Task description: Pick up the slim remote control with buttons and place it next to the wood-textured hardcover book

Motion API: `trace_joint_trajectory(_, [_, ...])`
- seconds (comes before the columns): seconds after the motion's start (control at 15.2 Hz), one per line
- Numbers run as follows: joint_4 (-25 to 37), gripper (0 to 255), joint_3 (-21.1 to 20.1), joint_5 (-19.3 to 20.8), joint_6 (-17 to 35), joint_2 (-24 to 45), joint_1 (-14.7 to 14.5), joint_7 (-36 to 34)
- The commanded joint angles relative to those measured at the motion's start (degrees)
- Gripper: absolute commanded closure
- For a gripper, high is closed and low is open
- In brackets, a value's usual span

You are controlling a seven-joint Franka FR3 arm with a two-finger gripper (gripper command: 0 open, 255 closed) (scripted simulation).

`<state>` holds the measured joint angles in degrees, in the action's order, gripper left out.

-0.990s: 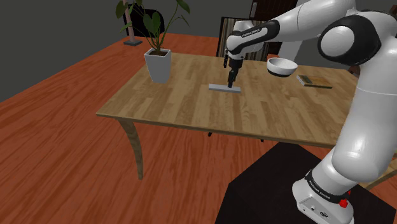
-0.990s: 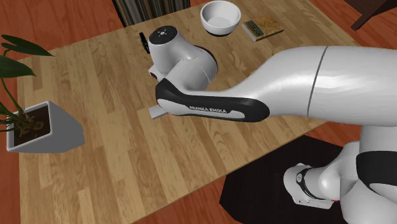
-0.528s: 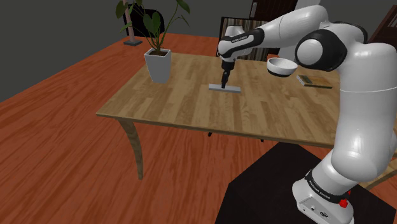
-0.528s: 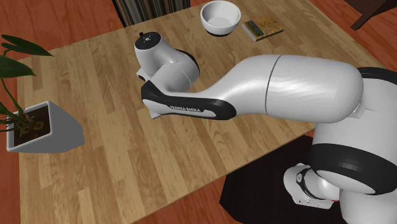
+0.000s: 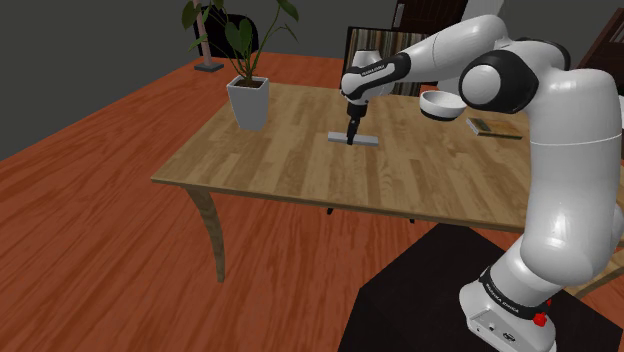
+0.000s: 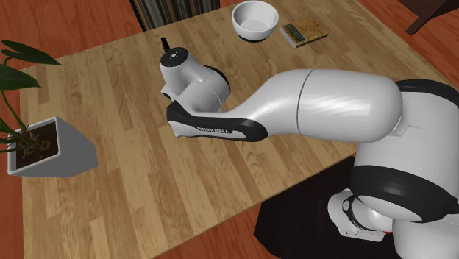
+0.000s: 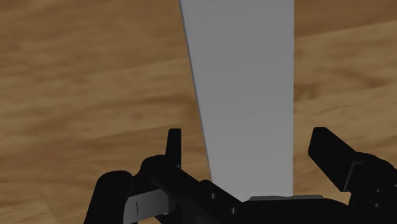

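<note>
Our claw (image 7: 251, 143) is spread open, with the fingers (image 7: 331, 151) standing either side of the remote (image 7: 242, 76). There's a sliver of gap on both sides, so we're straddling it, not pinching it.

The remote is drawn as a plain grey slab, and we can't make out any buttons. It lies flat around the middle of the wooden table (image 5: 270, 165), with the claw right down at it.

Further out, toward the shoulder view's right, there's a white bowl (image 5: 442, 103). Just past that is the book (image 5: 495, 127), lying flat near the table's far right corner and well apart from the remote. A potted plant (image 5: 248, 100) sits on the far left.

Progress-wise, we'd say the approach is basically done and that's it. What's left is to close on the remote, lift it, carry it past the bowl and set it down beside the book.
</note>
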<state>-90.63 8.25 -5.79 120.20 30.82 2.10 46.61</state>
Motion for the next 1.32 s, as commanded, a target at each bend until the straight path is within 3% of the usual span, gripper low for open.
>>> trace_joint_trajectory(0.0, [0.04, 0, -0.01, -0.01, 0.04, 0.06, 0.0, 0.0])
trace_joint_trajectory(0.2, [0.03, 0, -0.01, -0.01, 0.03, 0.05, 0.0, 0.0])
trace_joint_trajectory(0.26, [0.03, 255, -0.01, -0.01, 0.03, 0.05, 0.0, 0.0])
trace_joint_trajectory(0.86, [0.04, 255, -0.01, -0.01, 0.04, 0.06, 0.0, 0.0])
trace_joint_trajectory(1.25, [1.89, 255, 0.19, 0.35, -3.66, -1.8, -0.07, -0.27])
